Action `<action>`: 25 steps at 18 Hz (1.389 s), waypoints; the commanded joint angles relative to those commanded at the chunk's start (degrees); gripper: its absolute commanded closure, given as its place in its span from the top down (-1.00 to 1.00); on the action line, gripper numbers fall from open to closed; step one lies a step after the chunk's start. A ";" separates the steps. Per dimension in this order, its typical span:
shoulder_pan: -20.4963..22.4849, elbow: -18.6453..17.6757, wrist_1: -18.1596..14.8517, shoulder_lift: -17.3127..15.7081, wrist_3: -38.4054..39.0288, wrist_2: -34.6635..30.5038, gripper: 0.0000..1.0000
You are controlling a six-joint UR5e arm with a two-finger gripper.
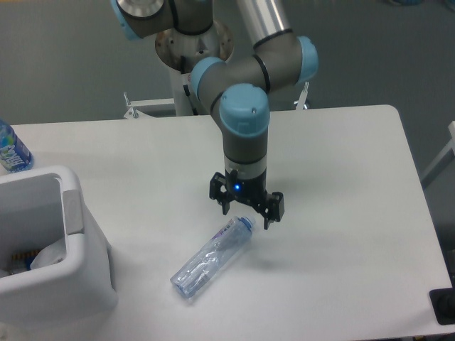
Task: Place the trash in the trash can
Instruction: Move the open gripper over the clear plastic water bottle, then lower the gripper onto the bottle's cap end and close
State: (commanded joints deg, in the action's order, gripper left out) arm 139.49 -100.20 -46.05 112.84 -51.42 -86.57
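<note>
A smooth white table with rounded corners stands before a grey floor. On it lies a clear, crushed plastic bottle, ribbed and glinting, its bluish cap pointing up toward the gripper. The black two-finger gripper hangs just above the cap end, jaws spread wide and holding nothing, a blue light glowing on its body. At the left edge sits the boxy white plastic bin, thick-rimmed with a grey panel; crumpled white paper shows inside. A blue-labelled bottle stands upright at the far left.
</note>
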 joint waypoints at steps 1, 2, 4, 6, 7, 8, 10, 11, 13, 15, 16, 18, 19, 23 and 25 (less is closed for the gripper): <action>-0.61 -0.26 0.00 0.27 0.00 0.09 1.00; -1.23 -0.87 0.17 0.27 -0.35 0.35 1.00; -1.76 -1.49 0.26 0.71 -1.40 0.35 1.00; -2.46 -1.40 0.26 1.59 -1.41 0.26 1.00; -2.46 -1.40 0.26 2.11 -1.49 0.18 1.00; -2.55 -1.32 0.35 2.64 -1.67 0.17 1.00; -3.16 -1.31 0.53 4.05 -1.85 0.09 1.00; -3.34 -1.31 0.53 4.22 -1.85 0.09 1.00; -3.34 -1.31 0.53 4.75 -1.85 0.09 1.00; -3.43 -1.05 0.53 5.54 -1.76 0.00 1.00; -3.43 -1.14 0.53 5.55 -1.84 0.00 1.00; -3.52 -1.23 0.53 5.72 -1.76 -0.09 1.00; -3.52 -1.23 0.61 6.07 -1.76 -0.09 1.00; -3.69 -0.96 0.61 6.16 -1.58 -0.18 0.93; -3.78 -0.96 0.70 6.42 -1.50 -0.26 0.83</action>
State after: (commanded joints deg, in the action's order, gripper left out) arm 135.70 -101.16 -45.35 119.27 -52.91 -86.84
